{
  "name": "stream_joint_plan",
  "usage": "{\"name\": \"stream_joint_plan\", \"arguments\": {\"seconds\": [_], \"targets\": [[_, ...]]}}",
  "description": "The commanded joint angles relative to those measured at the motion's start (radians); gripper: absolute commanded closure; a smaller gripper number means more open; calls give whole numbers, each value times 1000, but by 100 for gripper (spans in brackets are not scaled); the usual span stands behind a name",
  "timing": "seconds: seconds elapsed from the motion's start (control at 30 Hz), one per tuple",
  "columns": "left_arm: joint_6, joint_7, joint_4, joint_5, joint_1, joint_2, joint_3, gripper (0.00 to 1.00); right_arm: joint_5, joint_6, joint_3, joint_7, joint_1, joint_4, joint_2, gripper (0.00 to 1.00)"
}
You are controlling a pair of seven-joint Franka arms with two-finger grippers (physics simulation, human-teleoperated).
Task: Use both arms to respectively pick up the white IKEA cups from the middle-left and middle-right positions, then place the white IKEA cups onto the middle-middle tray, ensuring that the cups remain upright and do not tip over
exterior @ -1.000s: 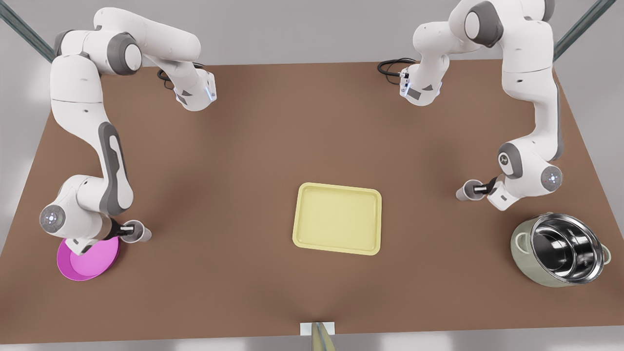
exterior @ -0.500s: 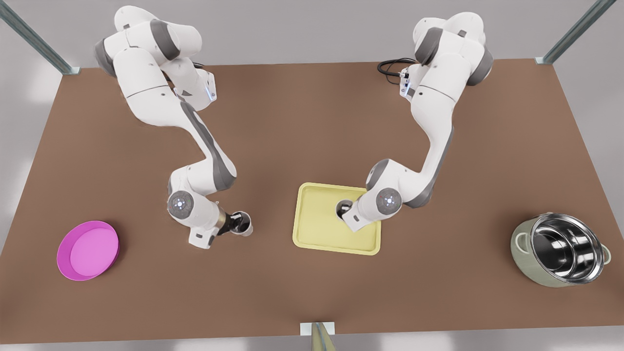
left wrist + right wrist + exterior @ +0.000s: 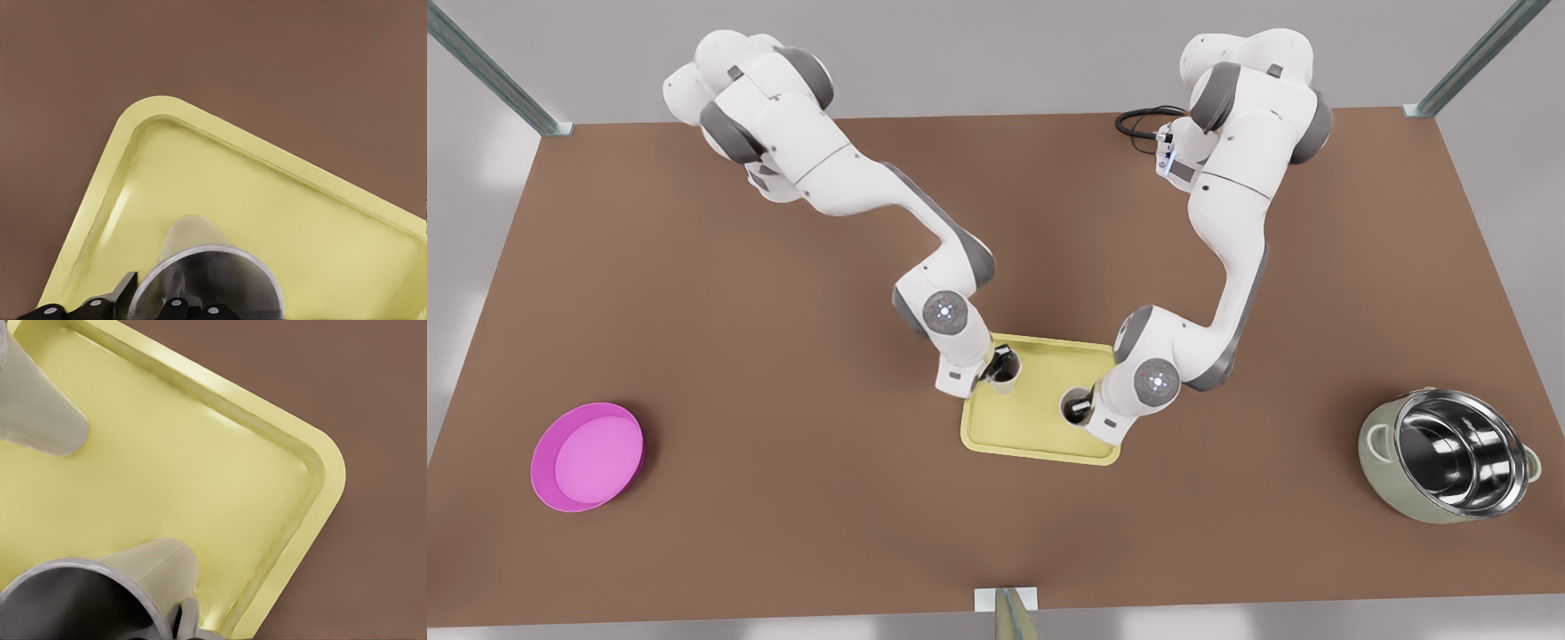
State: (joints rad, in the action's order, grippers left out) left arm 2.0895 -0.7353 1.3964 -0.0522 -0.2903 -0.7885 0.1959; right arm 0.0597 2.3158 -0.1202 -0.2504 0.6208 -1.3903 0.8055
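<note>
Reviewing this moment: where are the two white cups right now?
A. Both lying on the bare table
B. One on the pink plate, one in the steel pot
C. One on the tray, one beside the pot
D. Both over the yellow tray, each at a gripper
D: in the front view one white cup at the left gripper and the other white cup at the right gripper both sit over the yellow tray.
</note>
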Motion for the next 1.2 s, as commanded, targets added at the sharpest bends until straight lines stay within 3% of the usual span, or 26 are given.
{"name": "stream_joint_plan", "arguments": {"seconds": [0.0,0.1,0.13,0.17,0.2,0.43,0.57,0.67,0.73,0.8,0.87,0.9,0.93,1.0,1.17], "targets": [[6,-317,0,15,0,2,0,0,-6,76,1,-392,20,2,26,76],[4,-322,-2,11,3,2,0,0,-6,93,1,-391,20,4,35,76],[0,-320,-2,11,8,5,0,0,-3,93,-1,-391,19,5,37,67],[-5,-322,-2,11,14,6,2,0,-1,93,1,-391,19,7,37,8],[-6,-322,0,8,23,9,13,0,-1,93,-1,-391,17,7,37,0],[-129,-358,1,11,79,75,83,0,3,93,-1,-388,14,16,34,0],[-388,-355,-125,14,82,106,83,0,2,76,-7,-380,-3,10,9,0],[-462,-357,-191,15,80,106,83,0,3,-48,-13,-363,11,-84,-172,0],[-535,-342,-284,17,89,106,79,0,5,-312,-26,-357,-15,-76,-318,0],[-749,262,-303,127,183,172,77,0,9,-496,-26,-297,-174,-75,-327,0],[-818,580,-286,175,260,264,69,0,-12,-659,-16,-118,-427,-64,-304,0],[-725,753,-35,193,153,475,-79,0,-121,-668,-15,26,-510,-53,-295,0],[-689,758,30,176,122,523,-121,0,-277,-674,-15,102,-550,-29,-308,0],[-709,757,-30,158,125,485,-116,0,-296,-739,20,332,-607,-29,-466,0],[-712,741,-71,92,140,453,-119,0,-202,-788,44,355,-661,-93,-684,0]]}}
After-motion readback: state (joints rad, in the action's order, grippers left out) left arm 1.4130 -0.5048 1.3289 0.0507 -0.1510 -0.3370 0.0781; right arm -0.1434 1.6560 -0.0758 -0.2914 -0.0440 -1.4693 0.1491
